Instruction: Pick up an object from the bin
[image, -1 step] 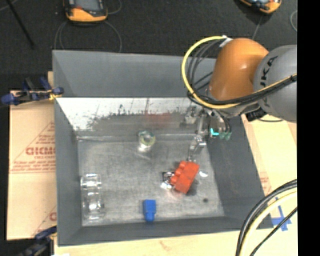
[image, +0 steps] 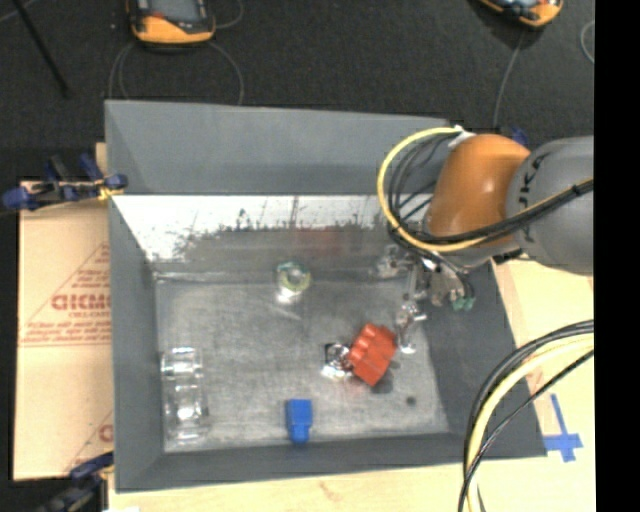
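One each: orange block (image: 373, 353), blue block (image: 298, 420), clear container (image: 185, 393), glassy ball (image: 291, 282), silvery bit (image: 335, 361).

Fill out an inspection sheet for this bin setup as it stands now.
Surface: grey bin floor, scuffed and speckled.
Job's things: orange ridged block right of centre, with a small shiny piece beside its left end; blue block by the near wall; clear plastic piece in the near left corner; round clear thing towards the far wall.
Clutter: nothing seen.
Grippers: gripper down in the bin, just right of the orange ridged block.
Cables: yellow and black cables loop round the arm's orange cover.
Surroundings: dark ground; orange-and-black device at the top edge.
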